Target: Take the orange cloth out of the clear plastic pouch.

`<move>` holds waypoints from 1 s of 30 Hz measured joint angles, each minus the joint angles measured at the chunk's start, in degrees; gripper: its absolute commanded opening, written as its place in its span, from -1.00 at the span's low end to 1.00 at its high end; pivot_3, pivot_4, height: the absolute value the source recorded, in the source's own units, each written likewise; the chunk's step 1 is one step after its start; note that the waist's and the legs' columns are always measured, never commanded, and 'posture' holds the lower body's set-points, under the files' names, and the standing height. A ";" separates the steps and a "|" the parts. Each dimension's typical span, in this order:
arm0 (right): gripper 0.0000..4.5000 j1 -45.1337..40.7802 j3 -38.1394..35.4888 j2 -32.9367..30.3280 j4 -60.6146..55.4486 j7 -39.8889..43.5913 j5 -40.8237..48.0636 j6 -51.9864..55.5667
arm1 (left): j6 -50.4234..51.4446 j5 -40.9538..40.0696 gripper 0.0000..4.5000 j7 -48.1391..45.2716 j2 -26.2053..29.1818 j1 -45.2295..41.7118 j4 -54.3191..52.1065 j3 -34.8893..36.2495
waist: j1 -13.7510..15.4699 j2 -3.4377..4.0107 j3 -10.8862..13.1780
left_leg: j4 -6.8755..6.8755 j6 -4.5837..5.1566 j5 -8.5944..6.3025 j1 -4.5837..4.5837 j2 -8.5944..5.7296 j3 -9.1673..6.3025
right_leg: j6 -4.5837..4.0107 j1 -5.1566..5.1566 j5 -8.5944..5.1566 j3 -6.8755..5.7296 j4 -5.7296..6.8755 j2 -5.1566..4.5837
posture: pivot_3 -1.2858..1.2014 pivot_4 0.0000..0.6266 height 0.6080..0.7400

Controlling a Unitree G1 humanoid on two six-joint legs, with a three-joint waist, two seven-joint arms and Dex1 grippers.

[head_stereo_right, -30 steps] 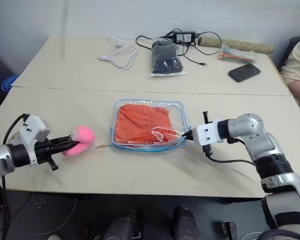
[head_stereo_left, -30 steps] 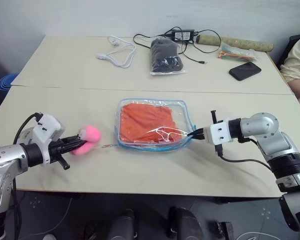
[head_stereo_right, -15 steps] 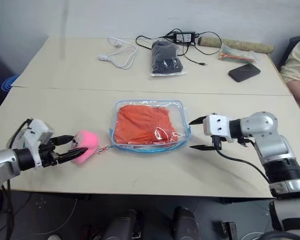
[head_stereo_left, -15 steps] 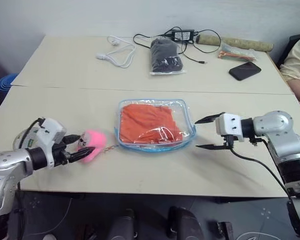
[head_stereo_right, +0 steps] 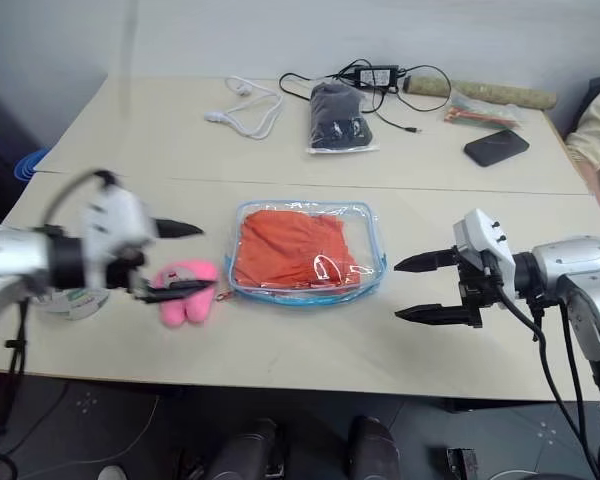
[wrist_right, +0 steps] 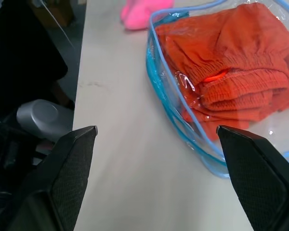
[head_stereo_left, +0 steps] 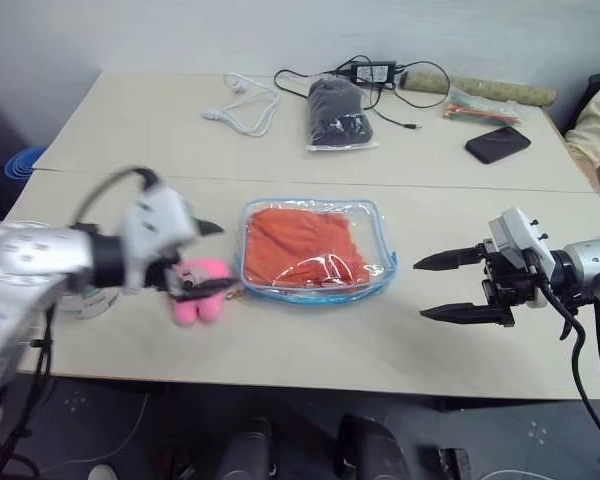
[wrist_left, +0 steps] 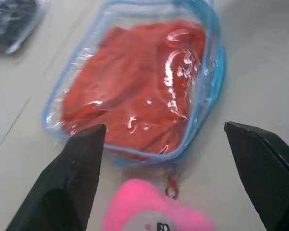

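Your left gripper (head_stereo_right: 175,260) and right gripper (head_stereo_right: 420,288) gape empty, flanking the clear plastic pouch (head_stereo_right: 305,250); pink plush keychain (head_stereo_right: 188,293) lies leftward.

So the pale worktop (head_stereo_left: 310,340) had the clear plastic pouch (head_stereo_left: 317,249) lying flat mid-front, its pink plush keychain (head_stereo_left: 202,293) just beside it. Along the back sat a white cable (head_stereo_left: 245,100), a bagged dark cloth (head_stereo_left: 339,115), a black charger (head_stereo_left: 368,72) and a phone (head_stereo_left: 497,144).
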 measured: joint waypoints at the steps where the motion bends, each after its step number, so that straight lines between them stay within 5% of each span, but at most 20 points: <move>1: 0.85 0.03 -0.15 0.02 -0.08 -0.24 -0.01 0.02 | -3.82 3.98 0.84 -0.29 -1.01 -1.10 2.28 -3.49 | -0.01 0.00 0.00 | 0.00 0.00 0.00 -0.02 0.01 0.05 | 0.00 -0.03 0.00 0.00 -0.01 0.02 | 0.03 -0.52 1.00; 9: 0.85 4.02 -0.69 0.07 -2.82 -1.68 -0.76 -0.66 | -19.27 17.45 0.76 -1.52 -8.85 -5.31 14.55 -11.94 | 0.31 -0.05 0.03 | 0.10 0.05 -0.01 -0.15 0.02 0.08 | 0.01 -0.02 0.01 -0.09 -0.04 -0.01 | 0.03 -0.52 1.00; 22: 0.85 8.59 -1.04 0.14 -5.12 -3.90 -1.27 -2.52 | -19.20 18.62 -0.94 -1.34 -15.56 -2.46 13.86 -9.61 | 0.38 -0.05 0.03 | 0.12 0.07 0.00 -0.12 0.15 -0.14 | 0.02 0.03 0.01 -0.11 -0.01 -0.06 | 0.03 -0.52 1.00; 28: 0.85 9.21 -1.03 0.59 -5.50 -4.52 -2.04 -4.09 | -10.97 12.72 -0.97 -0.78 -19.95 -1.43 11.40 -4.35 | 0.32 -0.05 0.03 | 0.13 0.07 0.01 -0.10 0.24 -0.17 | 0.02 0.05 0.01 -0.12 0.02 -0.06 | 0.03 -0.52 1.00; 30: 0.58 9.16 -0.92 1.76 -6.36 -5.37 -2.53 -4.63 | -8.06 10.50 -1.00 0.00 -21.09 -1.26 11.19 -1.91 | 0.30 -0.05 0.03 | 0.13 0.07 0.01 -0.09 0.25 -0.18 | 0.02 0.06 0.01 -0.12 0.03 -0.06 | 0.03 -0.52 1.00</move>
